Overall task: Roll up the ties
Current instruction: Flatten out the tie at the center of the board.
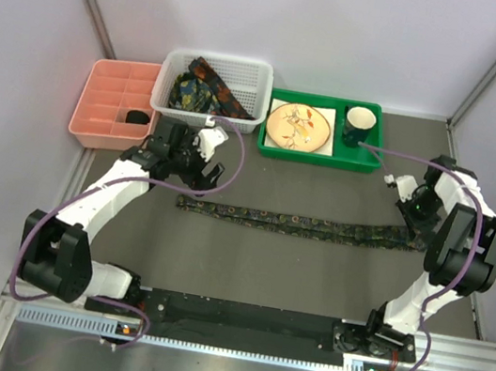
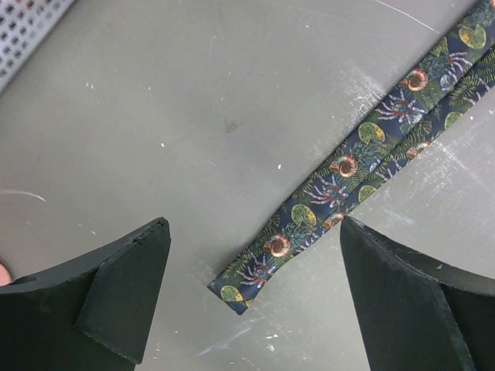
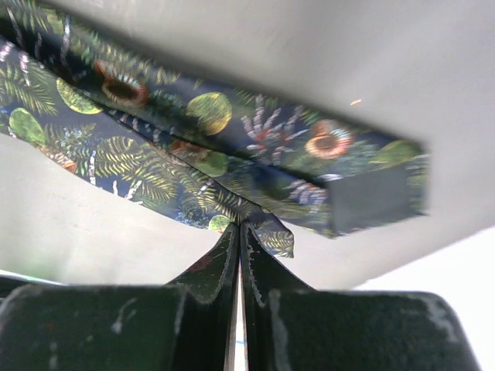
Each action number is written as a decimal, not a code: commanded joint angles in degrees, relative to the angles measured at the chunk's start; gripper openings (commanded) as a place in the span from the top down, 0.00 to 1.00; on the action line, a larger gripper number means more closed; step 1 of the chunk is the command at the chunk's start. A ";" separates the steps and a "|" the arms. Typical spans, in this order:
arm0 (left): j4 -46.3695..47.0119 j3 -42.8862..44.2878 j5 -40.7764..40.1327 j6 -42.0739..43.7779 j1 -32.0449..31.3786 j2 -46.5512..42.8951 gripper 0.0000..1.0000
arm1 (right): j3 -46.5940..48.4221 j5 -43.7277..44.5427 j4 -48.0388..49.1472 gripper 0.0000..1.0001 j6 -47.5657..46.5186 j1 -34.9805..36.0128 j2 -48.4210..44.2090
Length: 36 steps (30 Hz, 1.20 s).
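Your tie (image 1: 290, 221) lies flat on the desk (image 1: 263, 269), long axis left to right, narrow end toward the left fingers (image 2: 116, 301), which gape wide and empty. The right fingers (image 3: 205, 270) are closed, seemingly pinching its wide end.

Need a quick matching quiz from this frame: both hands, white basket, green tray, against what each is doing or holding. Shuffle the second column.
Column 1:
1. left hand
2. right hand
3. white basket
4. green tray

Column 2:
A. holds the plate and the cup
B. shut on the right end of the tie on the table
C. holds the other ties
D. open, over that tie's left end

Pairs: 1-D, 2-B, 3-C, 4-A
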 commanded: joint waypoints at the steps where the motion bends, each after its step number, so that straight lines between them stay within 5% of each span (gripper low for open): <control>1: 4.29 1.91 0.22 -5.87 2.12 -0.16 0.05 | 4.24 2.18 -0.04 1.00 -3.70 1.78 -1.41; 7: 13.16 -3.01 -4.79 -9.04 2.21 -3.15 0.01 | 3.03 4.55 0.58 1.00 -6.60 1.96 0.88; 10: 5.02 1.90 -0.25 -6.85 2.30 -0.70 0.01 | 0.66 6.22 3.21 0.99 -7.83 1.96 1.23; 11: 2.92 4.34 1.08 -6.85 2.30 -0.08 0.01 | 0.56 6.84 3.57 0.86 -7.92 1.96 1.49; 15: 2.37 7.35 0.48 -10.89 2.30 0.81 0.01 | 5.02 4.74 0.08 0.66 -4.60 1.96 2.37; 19: 3.42 7.88 -1.02 -10.72 2.39 -1.30 0.01 | 21.77 -4.20 -7.57 0.33 2.61 1.96 3.16; 20: 2.90 8.23 -0.50 -8.46 2.48 -2.26 0.01 | 24.70 -5.80 -8.81 0.16 5.32 1.96 3.16; 23: 2.54 7.80 -1.37 -5.98 2.48 -3.50 0.01 | 34.46 -11.34 -11.28 0.01 9.82 2.05 2.46; 30: 4.13 7.18 4.60 -2.64 3.97 -6.58 0.01 | 40.81 -13.03 -7.16 0.01 14.05 10.03 -7.02; 36: 1.74 8.24 8.82 -0.08 4.06 -4.12 0.01 | 31.25 -13.79 6.20 0.01 25.21 18.04 -17.57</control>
